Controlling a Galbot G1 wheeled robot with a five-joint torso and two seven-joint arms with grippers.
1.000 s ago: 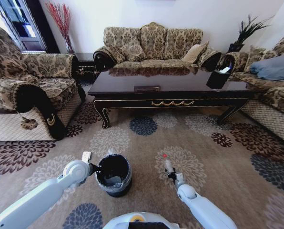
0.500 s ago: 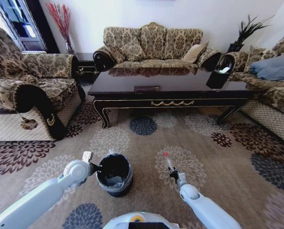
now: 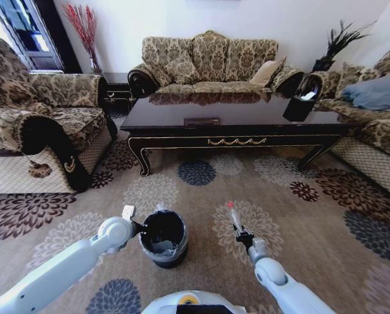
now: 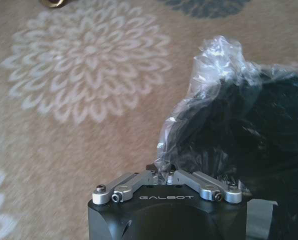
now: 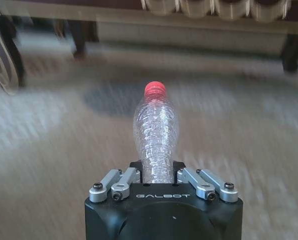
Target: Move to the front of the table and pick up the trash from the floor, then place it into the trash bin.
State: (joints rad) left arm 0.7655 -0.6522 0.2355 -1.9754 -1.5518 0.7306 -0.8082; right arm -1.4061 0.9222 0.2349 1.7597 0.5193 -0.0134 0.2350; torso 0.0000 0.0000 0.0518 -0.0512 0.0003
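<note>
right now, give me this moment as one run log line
left end effector: shut on trash bin liner | right end effector: shut on bottle, red cap toward table | trash bin: on floor

A three-seat sofa in gold-and-brown damask fabric (image 3: 211, 62) stands against the white back wall, a tan cushion (image 3: 265, 73) propped at one end; a matching damask armchair with dark wood arms (image 3: 41, 124) sits at the left; a blue-grey pillow (image 3: 378, 91) lies on the right-hand damask sofa (image 3: 372, 140); tall red dried stems (image 3: 84, 26) rise in the back corner; a spiky dark potted plant (image 3: 336, 46) stands opposite; a dark angular holder with white paper (image 3: 300, 104) rests near it.
</note>
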